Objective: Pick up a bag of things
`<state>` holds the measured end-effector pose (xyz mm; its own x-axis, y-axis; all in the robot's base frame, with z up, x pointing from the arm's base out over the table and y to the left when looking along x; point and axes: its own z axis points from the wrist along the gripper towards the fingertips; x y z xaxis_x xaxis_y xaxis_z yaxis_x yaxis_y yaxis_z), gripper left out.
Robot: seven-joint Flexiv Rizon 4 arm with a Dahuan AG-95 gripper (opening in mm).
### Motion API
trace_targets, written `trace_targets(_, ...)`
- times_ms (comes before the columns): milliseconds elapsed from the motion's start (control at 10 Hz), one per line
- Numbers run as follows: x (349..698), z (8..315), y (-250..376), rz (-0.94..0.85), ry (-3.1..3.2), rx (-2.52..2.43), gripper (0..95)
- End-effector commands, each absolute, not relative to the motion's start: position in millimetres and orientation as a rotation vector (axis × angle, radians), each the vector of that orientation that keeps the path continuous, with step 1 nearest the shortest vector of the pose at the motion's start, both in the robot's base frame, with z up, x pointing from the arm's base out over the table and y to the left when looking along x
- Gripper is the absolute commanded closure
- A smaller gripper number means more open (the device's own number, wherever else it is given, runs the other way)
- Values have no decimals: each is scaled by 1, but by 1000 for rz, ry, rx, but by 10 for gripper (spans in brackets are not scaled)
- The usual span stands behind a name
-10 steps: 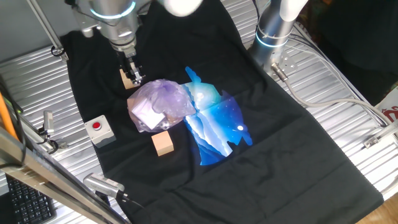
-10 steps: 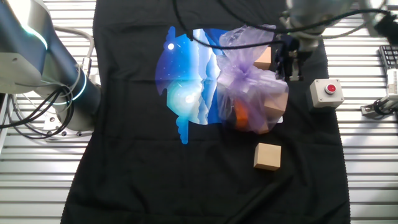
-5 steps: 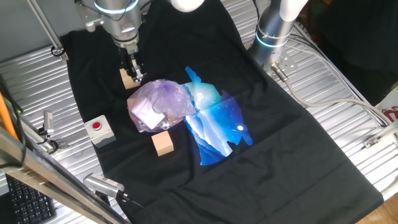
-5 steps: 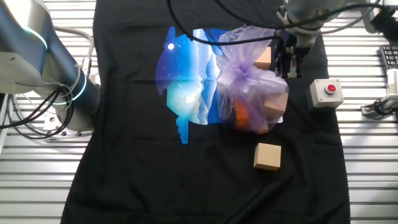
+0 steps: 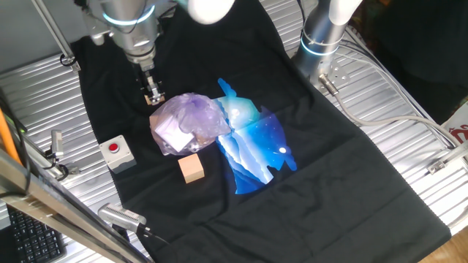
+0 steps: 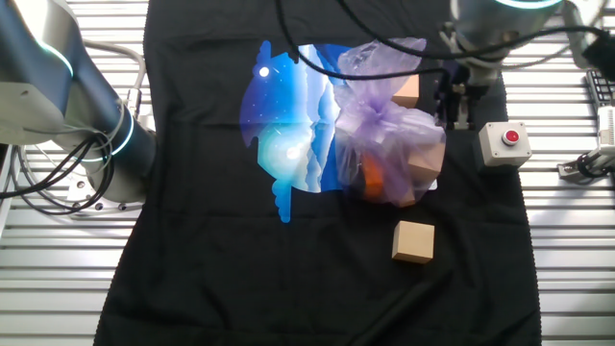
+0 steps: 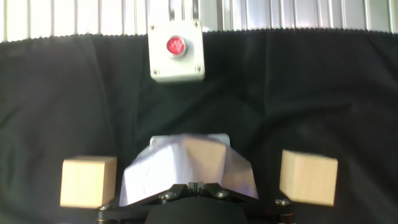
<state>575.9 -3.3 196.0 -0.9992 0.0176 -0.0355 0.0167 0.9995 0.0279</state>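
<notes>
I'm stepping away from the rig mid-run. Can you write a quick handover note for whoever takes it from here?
Gripper: well above the black cloth at the edge of the bag of things, on the side away from the print. Whether it is open or shut cannot be told.
Bag of things: not lifted. It lies on the cloth, partly over the blue-and-white print.
Nearby: one wooden cube beside the bag, another cube close to the gripper, and a red button box by the cloth's edge.
Done: gripper brought to the bag.
Left: grasp the bag and lift it.
</notes>
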Motion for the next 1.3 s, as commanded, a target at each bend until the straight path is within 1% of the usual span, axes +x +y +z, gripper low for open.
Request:
trace_targets(100, 566, 205, 1, 41, 3098, 50, 950)
trace_targets(200, 562, 209, 5, 37, 3100, 65, 950)
trace_targets(400, 557, 208, 5, 31, 3100, 72, 950)
trace_targets(500, 555, 207, 4, 32, 3094, 64, 760)
trace_targets(600, 551, 205, 2, 33, 3082, 23, 380)
trace_targets(700, 549, 203, 0, 45, 3068, 7, 380)
trace_targets(900, 544, 203, -1, 38, 3060, -23, 0)
trace_targets(1300, 525, 204, -3, 48, 3061, -46, 0)
